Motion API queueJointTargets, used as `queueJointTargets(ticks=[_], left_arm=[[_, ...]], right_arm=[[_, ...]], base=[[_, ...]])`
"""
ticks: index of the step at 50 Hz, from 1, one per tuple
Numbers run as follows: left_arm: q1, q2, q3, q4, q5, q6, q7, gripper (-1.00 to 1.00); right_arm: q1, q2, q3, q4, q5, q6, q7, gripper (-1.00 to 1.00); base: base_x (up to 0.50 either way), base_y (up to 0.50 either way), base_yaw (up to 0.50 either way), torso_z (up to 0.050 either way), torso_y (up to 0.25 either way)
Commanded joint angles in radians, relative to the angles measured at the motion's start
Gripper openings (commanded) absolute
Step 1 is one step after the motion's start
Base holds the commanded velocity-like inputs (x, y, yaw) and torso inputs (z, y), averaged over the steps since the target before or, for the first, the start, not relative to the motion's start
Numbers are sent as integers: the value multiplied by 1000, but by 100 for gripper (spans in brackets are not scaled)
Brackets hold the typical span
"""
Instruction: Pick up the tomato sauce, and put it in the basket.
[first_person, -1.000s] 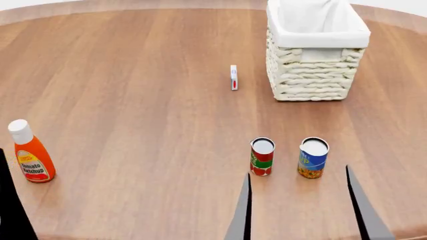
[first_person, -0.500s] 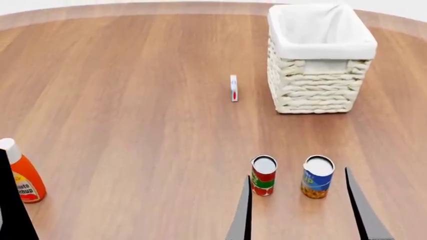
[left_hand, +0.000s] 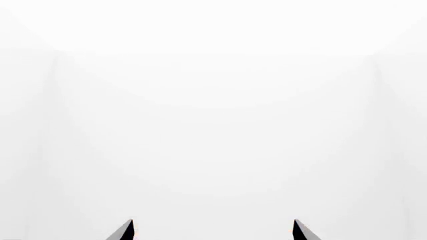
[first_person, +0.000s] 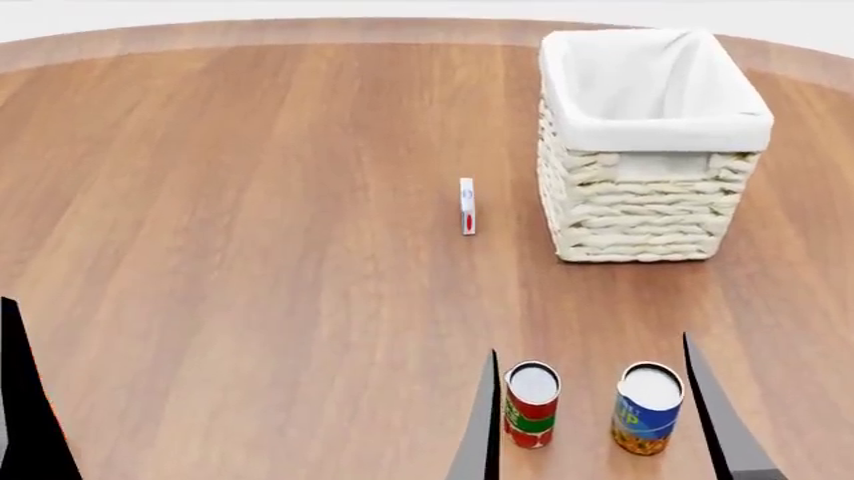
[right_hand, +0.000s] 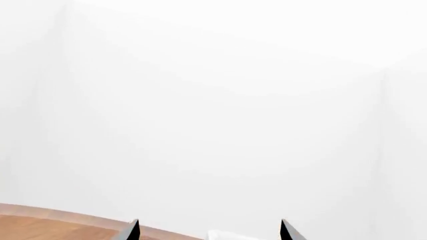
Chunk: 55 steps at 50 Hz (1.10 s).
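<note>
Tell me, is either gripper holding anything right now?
No. Both the left gripper and right gripper are open and empty; the tomato sauce stands untouched on the table.

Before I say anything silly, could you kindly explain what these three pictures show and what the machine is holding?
These are simulator renders of a two-armed wheeled robot. The head camera looks down on a round wooden table. There stand a red-labelled tin of tomato sauce, a blue-and-yellow tin, a cream wicker basket with white liner and a small white card-like item. The other two pictures come from cameras at each wrist and show mostly white background. The right pincer and left pincer are open, holding nothing.
</note>
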Motion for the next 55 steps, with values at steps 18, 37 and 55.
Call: queueJointTargets(ticks=[18,37,55], left_arm=[[4,-20,19,-4,-3,6,-20,100],[8,-30,31,-16,3,23,-33,100],[5,-46,45,-25,7,24,-48,100]], right_arm=[[-5,17,-3,-2,19,-3,24,100],[-4,31,-8,7,32,-7,43,100],[-1,41,-16,28,47,-19,58,100]], base=[[220,0,0,0,0],[220,0,0,0,0],[221,0,0,0,1]])
